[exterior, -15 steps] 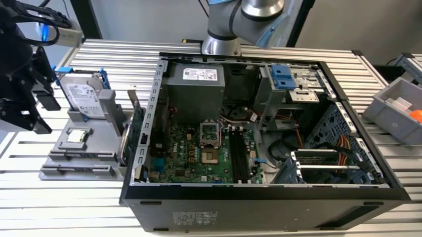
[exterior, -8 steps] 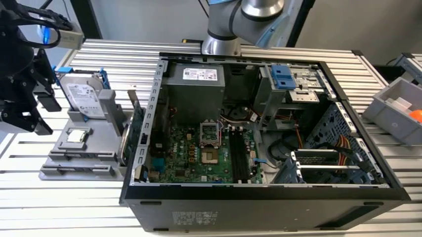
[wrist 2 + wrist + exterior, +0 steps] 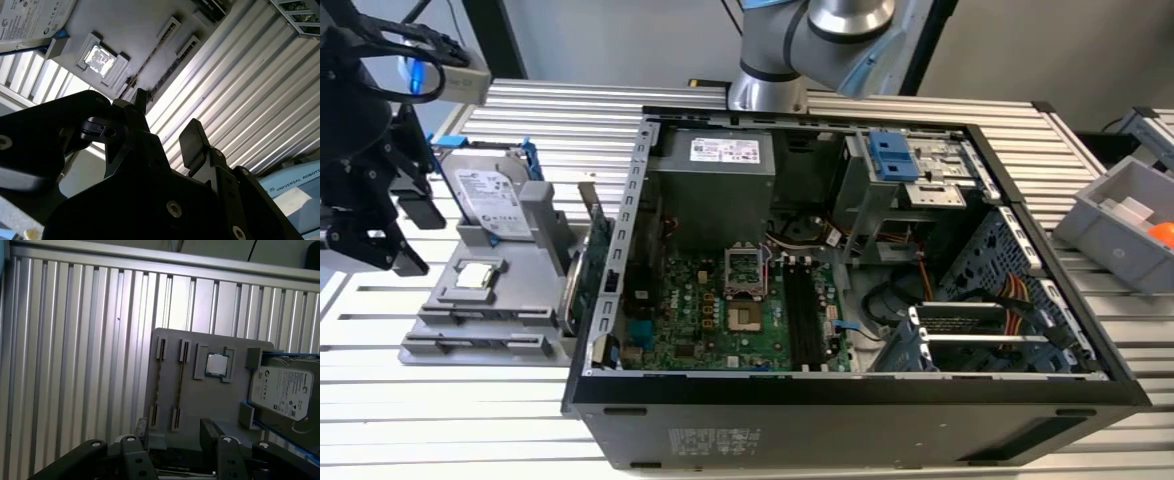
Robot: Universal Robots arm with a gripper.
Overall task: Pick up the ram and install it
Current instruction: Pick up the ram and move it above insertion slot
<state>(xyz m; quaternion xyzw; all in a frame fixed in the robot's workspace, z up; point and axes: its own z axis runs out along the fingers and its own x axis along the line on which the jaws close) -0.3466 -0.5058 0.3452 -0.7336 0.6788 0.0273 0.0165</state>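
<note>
The gripper (image 3: pixel 175 426) hangs empty, jaws apart, with the ram (image 3: pixel 179 385) standing on edge in the grey tray (image 3: pixel 220 410) just ahead of its fingertips. A skewed descent could strike the slot clips or the neighbouring stick (image 3: pixel 158 380), as the gap between them is slim. Away from the hard drive (image 3: pixel 285 390), the ribbed table (image 3: pixel 75 365) leaves open room.

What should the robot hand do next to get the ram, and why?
Probably ease closer to the ram, lined up with its thin edge. The gripper is open, holds nothing, and is apart from the grey tray, where the ram stands on edge in its slots.
</note>
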